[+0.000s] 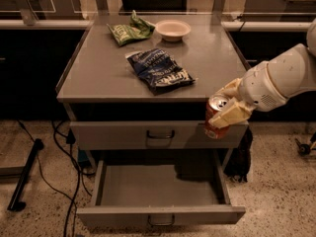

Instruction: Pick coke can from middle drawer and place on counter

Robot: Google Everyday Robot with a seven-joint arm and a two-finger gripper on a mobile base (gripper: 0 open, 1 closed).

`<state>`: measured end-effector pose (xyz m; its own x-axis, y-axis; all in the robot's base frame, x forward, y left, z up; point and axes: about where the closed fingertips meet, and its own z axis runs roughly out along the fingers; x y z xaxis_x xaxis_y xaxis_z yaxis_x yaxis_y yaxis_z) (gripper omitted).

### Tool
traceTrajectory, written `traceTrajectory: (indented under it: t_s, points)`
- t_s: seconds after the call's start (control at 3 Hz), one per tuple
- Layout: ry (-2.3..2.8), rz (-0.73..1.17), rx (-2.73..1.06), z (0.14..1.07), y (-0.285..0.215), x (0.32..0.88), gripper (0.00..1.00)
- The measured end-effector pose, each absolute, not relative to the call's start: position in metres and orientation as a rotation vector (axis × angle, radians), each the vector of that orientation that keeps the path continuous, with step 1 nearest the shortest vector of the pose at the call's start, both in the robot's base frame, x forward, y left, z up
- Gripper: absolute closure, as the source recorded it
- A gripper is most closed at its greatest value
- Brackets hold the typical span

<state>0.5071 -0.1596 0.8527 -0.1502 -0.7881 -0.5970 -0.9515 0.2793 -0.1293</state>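
Note:
My gripper is shut on the coke can, a red can with a silver top. It holds the can upright in the air in front of the counter's front right corner, just below the counter's top surface. The middle drawer stands pulled open below, its grey tray floor bare. My white arm comes in from the right.
A blue chip bag lies in the counter's middle. A green chip bag and a white bowl sit at its back. The upper drawer front with a black loop handle is closed. Cables hang at the left.

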Motion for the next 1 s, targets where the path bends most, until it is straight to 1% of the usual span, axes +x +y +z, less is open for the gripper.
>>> traceTrajectory:
  t_s: [0.33, 0.67, 1.0]
  points:
    - [1.987, 0.37, -1.549, 0.858, -0.159, 0.508, 1.0]
    - [1.981, 0.34, -1.528, 0.894, -0.159, 0.514, 1.0]
    - [1.99, 0.33, -1.496, 0.926, -0.162, 0.539, 1.0]
